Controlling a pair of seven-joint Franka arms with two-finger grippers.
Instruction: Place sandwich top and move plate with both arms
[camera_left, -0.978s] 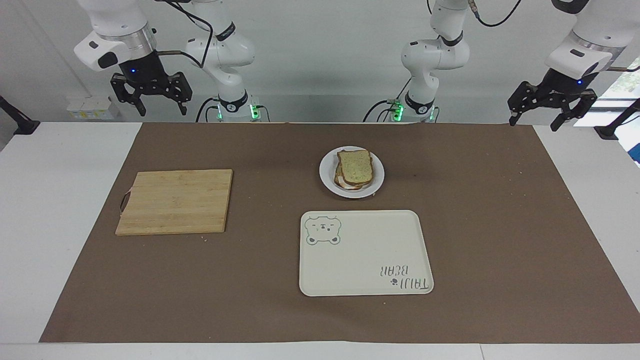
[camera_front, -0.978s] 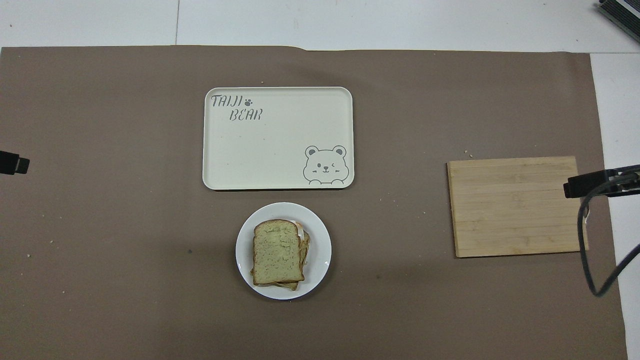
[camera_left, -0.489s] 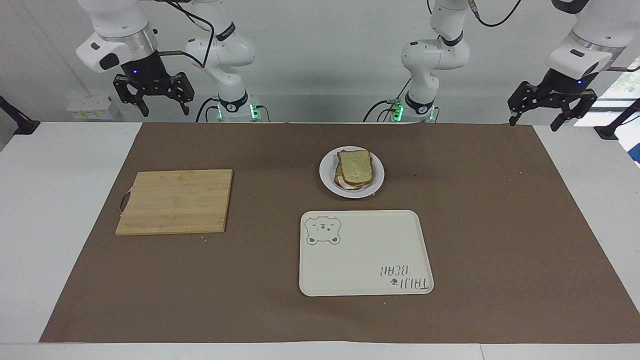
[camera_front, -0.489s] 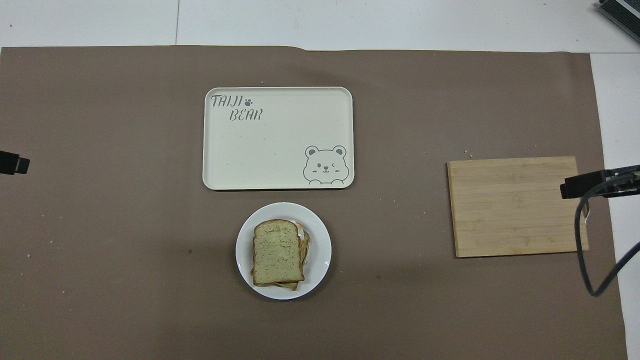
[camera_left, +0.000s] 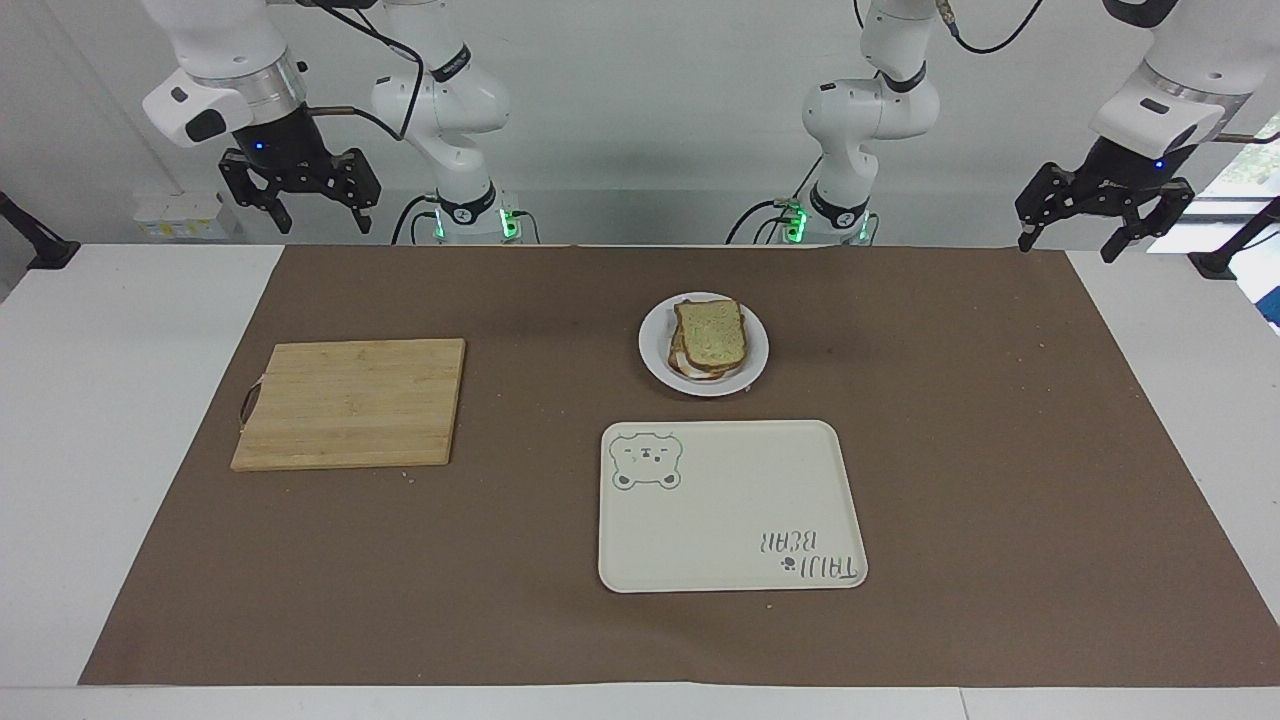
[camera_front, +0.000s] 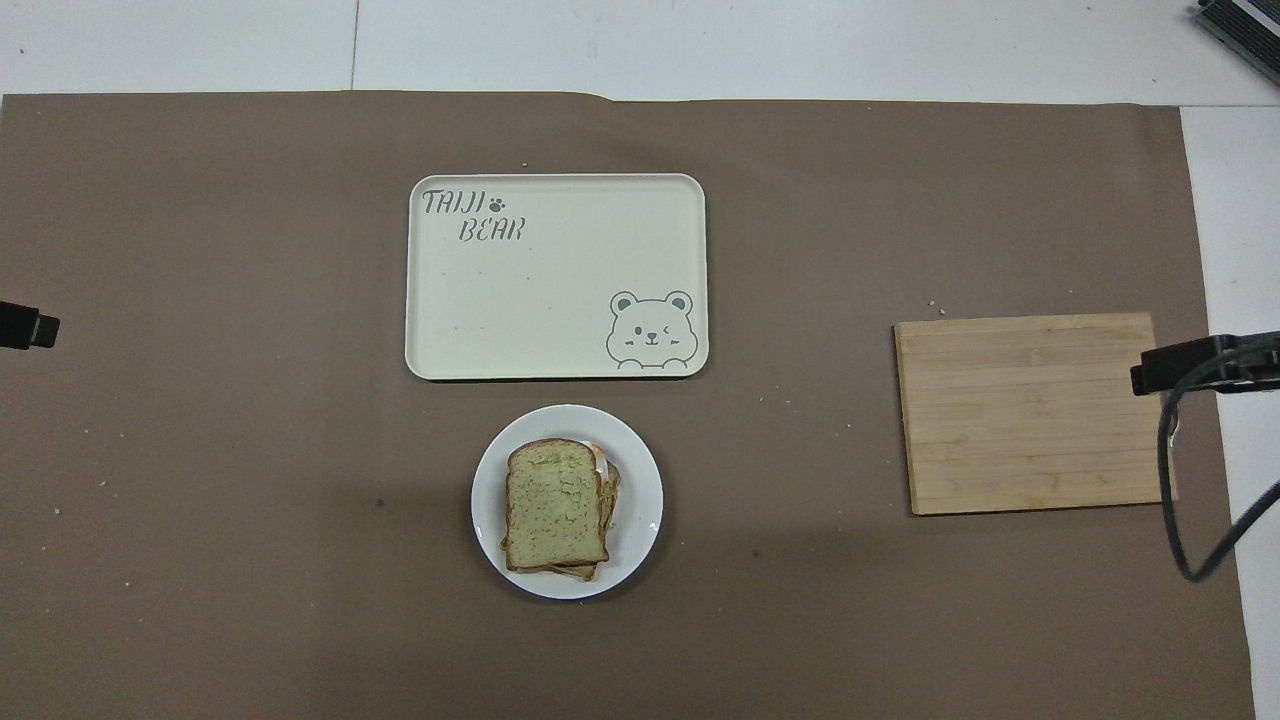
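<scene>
The sandwich top (camera_left: 711, 333) (camera_front: 555, 505), a pale speckled slice with a brown crust, lies on the stacked sandwich on the small round white plate (camera_left: 756, 356) (camera_front: 640, 500). The plate stands on the brown mat, nearer to the robots than the cream tray. My right gripper (camera_left: 299, 207) is open and empty, raised over the table's edge at the right arm's end. My left gripper (camera_left: 1071, 237) is open and empty, raised over the mat's side edge at the left arm's end. In the overhead view only small black tips of the right gripper (camera_front: 1190, 362) and the left gripper (camera_front: 25, 327) show.
A cream rectangular tray (camera_left: 730, 505) (camera_front: 555, 275) with a bear drawing lies just farther from the robots than the plate. A wooden cutting board (camera_left: 352, 402) (camera_front: 1030, 412) lies toward the right arm's end. A brown mat (camera_left: 1000, 450) covers the table.
My right gripper has barely moved. The left arm, the plate and the sandwich have not moved.
</scene>
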